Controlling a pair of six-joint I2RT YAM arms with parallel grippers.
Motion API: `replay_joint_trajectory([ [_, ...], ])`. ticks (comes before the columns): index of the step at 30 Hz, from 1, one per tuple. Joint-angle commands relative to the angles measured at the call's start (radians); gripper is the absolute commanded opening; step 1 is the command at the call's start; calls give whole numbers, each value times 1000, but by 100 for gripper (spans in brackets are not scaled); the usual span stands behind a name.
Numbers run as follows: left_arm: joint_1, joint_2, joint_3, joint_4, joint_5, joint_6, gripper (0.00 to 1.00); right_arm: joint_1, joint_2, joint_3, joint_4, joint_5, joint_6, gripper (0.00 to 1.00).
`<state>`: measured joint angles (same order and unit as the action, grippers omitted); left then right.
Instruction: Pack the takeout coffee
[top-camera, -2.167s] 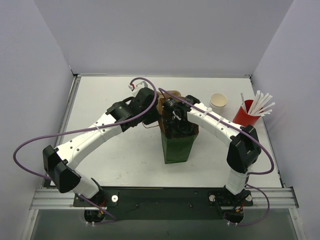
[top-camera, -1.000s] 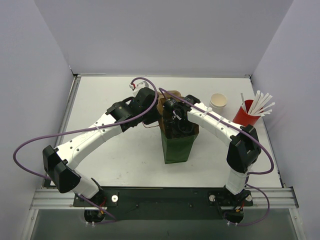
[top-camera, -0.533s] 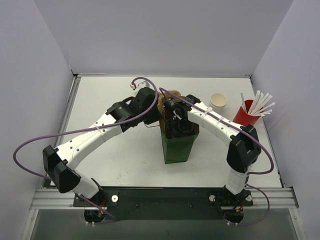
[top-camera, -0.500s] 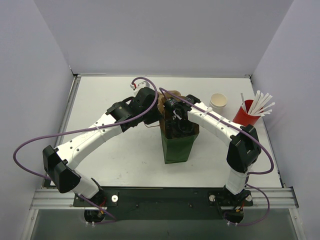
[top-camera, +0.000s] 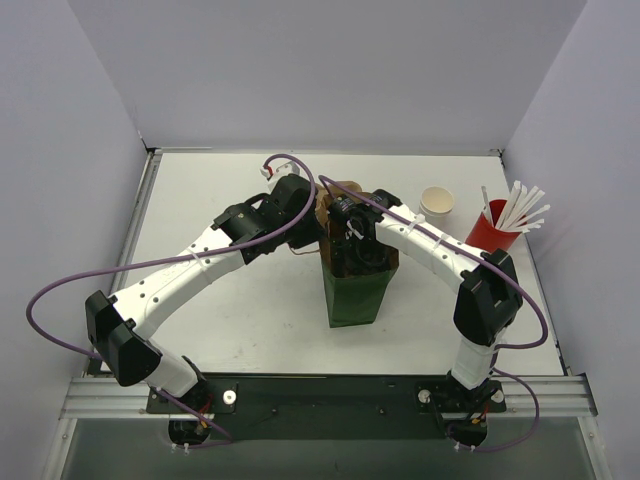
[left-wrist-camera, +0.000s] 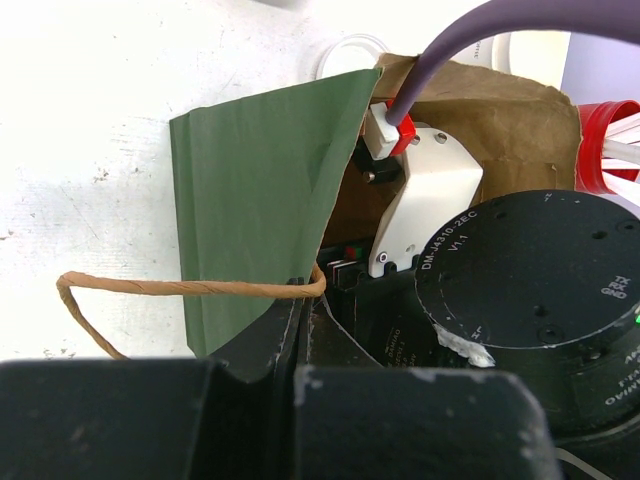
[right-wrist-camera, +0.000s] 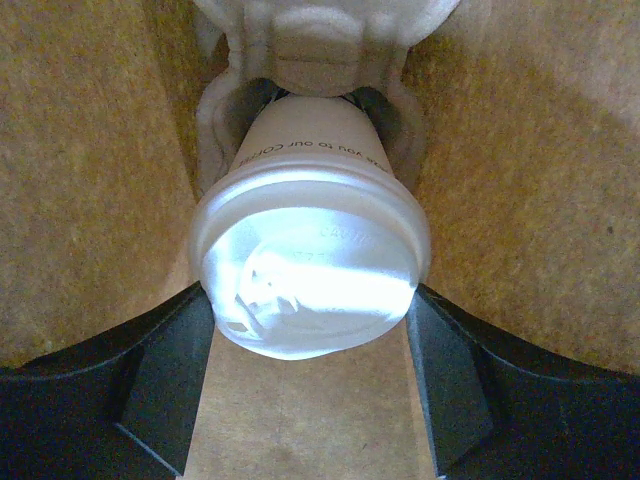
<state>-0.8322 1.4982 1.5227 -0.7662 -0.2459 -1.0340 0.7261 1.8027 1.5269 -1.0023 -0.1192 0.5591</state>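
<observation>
A white lidded paper cup (right-wrist-camera: 310, 260) sits in a pale moulded-pulp carrier (right-wrist-camera: 320, 30) inside the green paper bag (top-camera: 352, 295), which stands at the table's middle. My right gripper (right-wrist-camera: 310, 345) is down inside the bag, its fingers (right-wrist-camera: 170, 380) pressed against both sides of the cup's lid. My left gripper (left-wrist-camera: 303, 300) is shut on the bag's left rim (left-wrist-camera: 250, 200), just where the brown twine handle (left-wrist-camera: 150, 288) attaches. A second cup (top-camera: 437, 201), white with a tan inside and no lid, stands on the table right of the bag.
A red cup of white straws (top-camera: 492, 230) stands at the far right near the wall. The right arm's wrist (left-wrist-camera: 530, 300) fills the bag's mouth. White walls close in the table on three sides.
</observation>
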Motion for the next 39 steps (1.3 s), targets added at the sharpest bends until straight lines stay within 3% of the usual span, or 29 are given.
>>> replay_joint_trajectory([
  [1,-10,-26,4,10,37,12,0,-14,104,-96,87,93,-13,45],
  [17,-12,-21,2,2,31,9,0,-11,99,-99,87,95,-13,49],
  [39,-8,-16,4,-2,25,6,0,-10,80,-88,74,104,-14,75],
])
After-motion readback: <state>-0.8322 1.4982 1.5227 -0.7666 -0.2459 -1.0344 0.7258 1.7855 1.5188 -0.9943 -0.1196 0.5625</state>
